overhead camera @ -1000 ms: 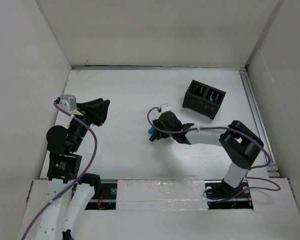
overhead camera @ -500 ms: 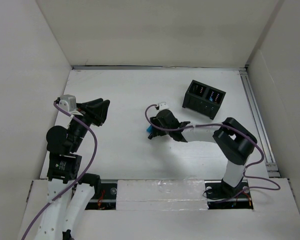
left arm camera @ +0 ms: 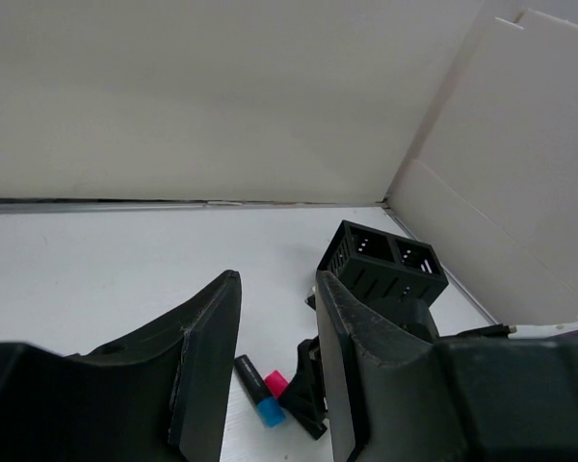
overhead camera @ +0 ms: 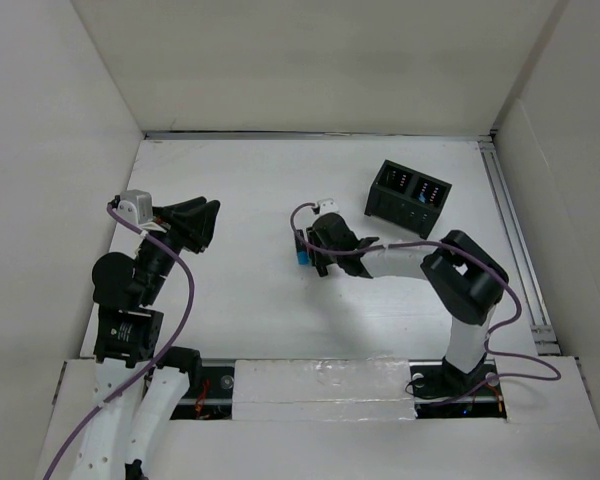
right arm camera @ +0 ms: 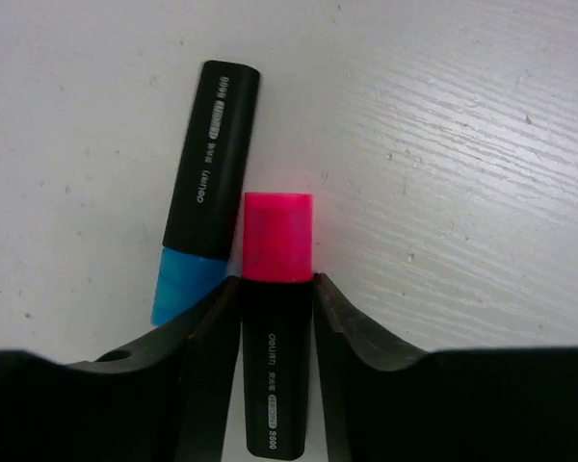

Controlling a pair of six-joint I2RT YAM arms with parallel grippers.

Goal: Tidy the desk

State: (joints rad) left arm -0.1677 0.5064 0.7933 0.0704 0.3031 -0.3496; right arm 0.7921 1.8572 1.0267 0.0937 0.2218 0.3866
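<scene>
Two black highlighters lie side by side on the white desk [overhead camera: 240, 180], one with a blue cap [right arm camera: 210, 183] and one with a pink cap [right arm camera: 278, 236]. My right gripper [right arm camera: 277, 284] is down on the desk, and its fingers press both sides of the pink highlighter's black body. From the top view the blue-capped highlighter [overhead camera: 301, 257] shows just left of the right gripper [overhead camera: 315, 255]. My left gripper [overhead camera: 208, 222] hovers at the left, jaws narrowly parted and empty. The left wrist view looks between them at both highlighters [left arm camera: 255, 390].
A black two-compartment holder box [overhead camera: 408, 198] stands behind and to the right of the highlighters, also in the left wrist view [left arm camera: 380, 265]. White panel walls border the desk on three sides. A metal rail [overhead camera: 510, 230] runs along the right edge.
My right gripper has slid a little farther from its base onto the highlighters, and its jaws have narrowed onto the pink one. The left arm has not moved.
</scene>
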